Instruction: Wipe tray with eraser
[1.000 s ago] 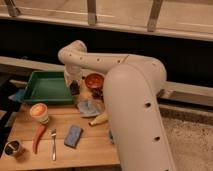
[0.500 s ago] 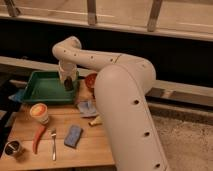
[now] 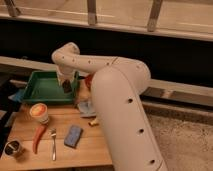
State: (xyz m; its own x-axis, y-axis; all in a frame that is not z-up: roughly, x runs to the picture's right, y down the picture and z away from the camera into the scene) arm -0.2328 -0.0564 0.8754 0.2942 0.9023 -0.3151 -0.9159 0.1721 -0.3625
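The green tray (image 3: 42, 89) sits at the back left of the wooden table. My gripper (image 3: 66, 86) hangs from the white arm over the tray's right part, pointing down. It is shut on the eraser (image 3: 66, 88), a small dark block at its tip that is well above the tray floor near the right rim. The big white arm link fills the right of the view and hides the table behind it.
On the wooden table (image 3: 95, 150): an orange cup (image 3: 39, 112), a red chili (image 3: 38, 138), a fork (image 3: 53, 145), a blue-grey sponge block (image 3: 73, 136), a small metal cup (image 3: 14, 148). A red bowl (image 3: 88, 80) and a blue object (image 3: 86, 106) lie beside the arm.
The gripper with the dark block has moved left from near the red bowl to over the tray's right part and has come lower.
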